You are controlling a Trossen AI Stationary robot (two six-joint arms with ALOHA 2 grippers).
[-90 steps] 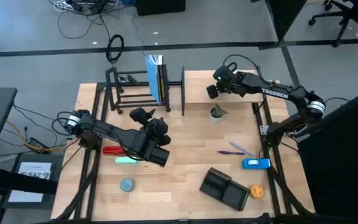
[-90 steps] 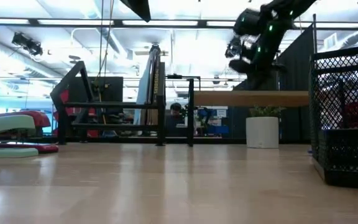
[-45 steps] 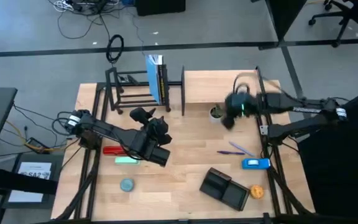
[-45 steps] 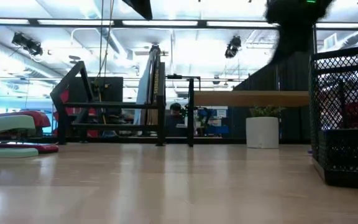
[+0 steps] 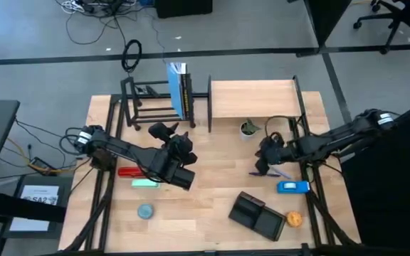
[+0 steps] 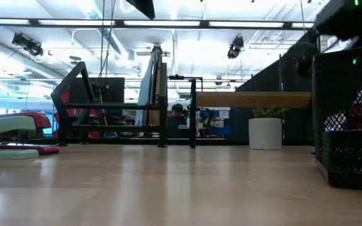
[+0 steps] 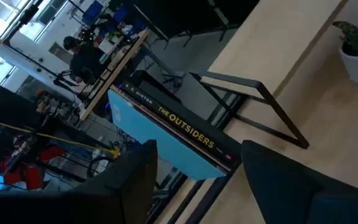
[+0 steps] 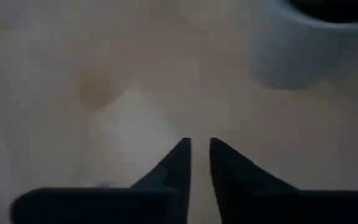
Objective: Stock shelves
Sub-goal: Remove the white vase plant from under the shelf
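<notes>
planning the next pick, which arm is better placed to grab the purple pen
Right. The right hand hangs low beside the purple pen, fingers nearly shut. The left hand sits across the table by the black rack, facing the blue book.

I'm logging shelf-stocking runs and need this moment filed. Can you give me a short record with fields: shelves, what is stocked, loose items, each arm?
wood shelf: back right of the table, top board bare
black rack: back left, holds a blue book standing upright
potted plant: on the table in front of the wood shelf
loose items: pens, blue stapler, mesh organizer, orange ball, red and green items, round blue piece
left gripper: open, facing the book
right gripper: fingers nearly closed, empty, low over the table near the pens
</notes>
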